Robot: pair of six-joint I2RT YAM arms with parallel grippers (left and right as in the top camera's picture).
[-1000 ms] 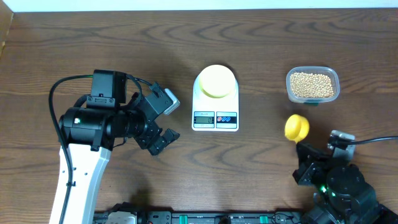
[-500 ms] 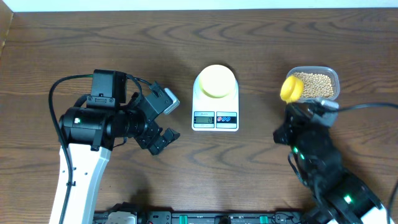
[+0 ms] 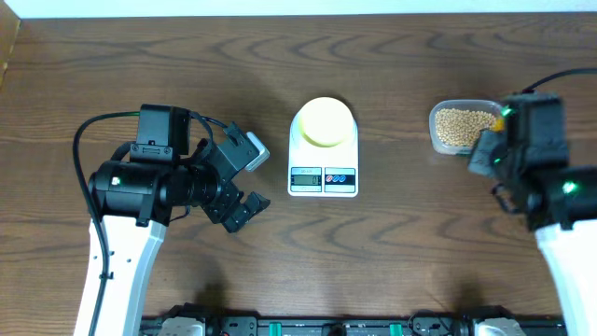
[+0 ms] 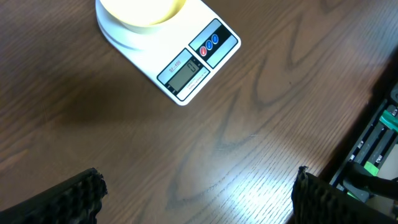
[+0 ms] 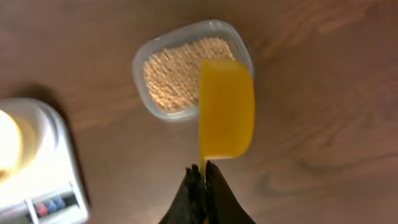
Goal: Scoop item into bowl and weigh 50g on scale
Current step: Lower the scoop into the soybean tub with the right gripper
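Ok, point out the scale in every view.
Overhead: scale at centre.
Left wrist: scale at top, left of centre, angled.
Right wrist: scale in bottom-left corner, cut off.
Shared landmark: the pale-yellow bowl on its platform.

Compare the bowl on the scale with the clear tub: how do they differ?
The bowl is round and opaque pale yellow; the tub is clear and rounded-rectangular. The bowl sits on the scale and looks empty; the tub stands on the table, holding beans. Both are upright and open-topped.
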